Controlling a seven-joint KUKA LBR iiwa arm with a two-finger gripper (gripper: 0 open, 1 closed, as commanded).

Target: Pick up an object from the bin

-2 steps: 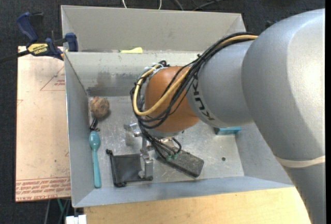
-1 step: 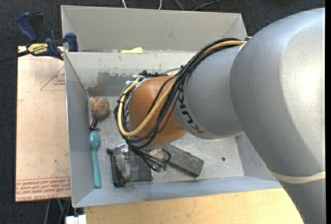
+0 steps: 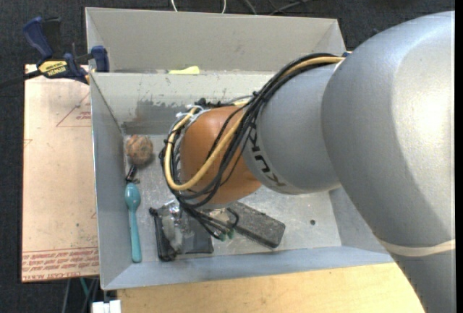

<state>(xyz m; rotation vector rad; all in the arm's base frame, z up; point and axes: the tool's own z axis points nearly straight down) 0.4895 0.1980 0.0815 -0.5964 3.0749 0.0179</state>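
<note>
Teal plastic spoon (image 3: 133, 221) is recorded as the item lying nearest the gripper (image 3: 171, 235), just beside it on its left, handle pointing to the front wall of the grey metal bin (image 3: 107, 189) and bowl pointing to the back. The gripper is seen low over the bin floor, near the front left corner. Whether it is open or closed cannot be told, as dark hardware and cables are crowded about it. No item can be made out in its hold, and contact with the spoon is not established.

Progress is judged as early. The arm has been brought down into the bin, but no grasp is confirmed and nothing has been raised off the floor. The closing on an item and the lift are taken as not yet done.

On the other side of the gripper, near it on its right, a dark grey rectangular block (image 3: 258, 227) is noted lying flat and slightly askew. Further back along the left wall, a rough brown ball (image 3: 138, 149) is noted, well apart from the gripper. A small yellow scrap (image 3: 184, 71) is seen at the back wall.

As to obstruction, the left wall is close to the spoon, so little room is judged available on that side. The orange wrist cover (image 3: 213, 152) and the looped cables (image 3: 172, 160) overhang the middle of the floor, and whatever lies beneath them is hidden.
</note>
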